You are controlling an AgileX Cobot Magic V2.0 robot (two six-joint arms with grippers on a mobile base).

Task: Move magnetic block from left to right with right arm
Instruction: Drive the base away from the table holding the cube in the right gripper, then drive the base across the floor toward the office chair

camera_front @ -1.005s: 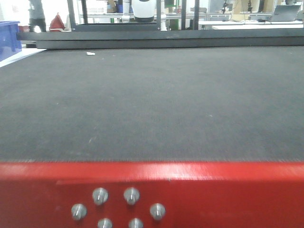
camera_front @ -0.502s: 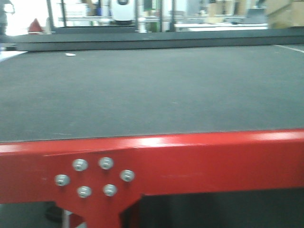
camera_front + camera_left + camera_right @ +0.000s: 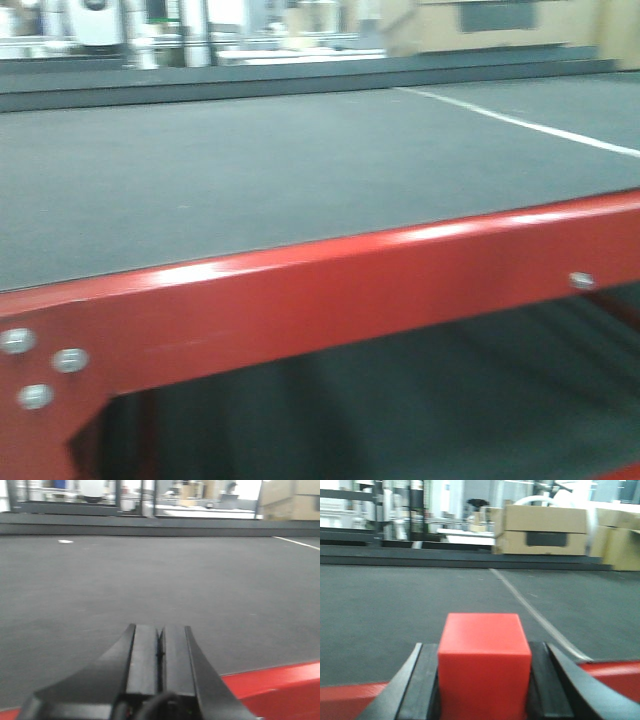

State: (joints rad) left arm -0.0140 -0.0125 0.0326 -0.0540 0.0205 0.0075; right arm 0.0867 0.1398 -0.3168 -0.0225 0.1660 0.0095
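In the right wrist view the magnetic block [image 3: 483,665], a bright-red matte cube, sits between the two black fingers of my right gripper [image 3: 484,652], which is shut on it, pads pressing both side faces. It is held above the red table edge [image 3: 607,672]. My left gripper [image 3: 160,635] shows in the left wrist view with its black pads pressed together and nothing between them, hovering over the dark table mat [image 3: 160,580] near the red front edge [image 3: 280,685]. Neither gripper nor the block shows in the front view.
The dark grey mat [image 3: 250,190] covers the table, with a glossy red front rail [image 3: 330,290] and bolts [image 3: 40,365]. A white line [image 3: 530,612] crosses the mat at right. Cardboard boxes [image 3: 545,530] stand behind. A small white scrap [image 3: 65,542] lies far left.
The front view has swung to the right: the bolt cluster slid to the left edge, the red rail now tilts, and a white line on the mat came into view.
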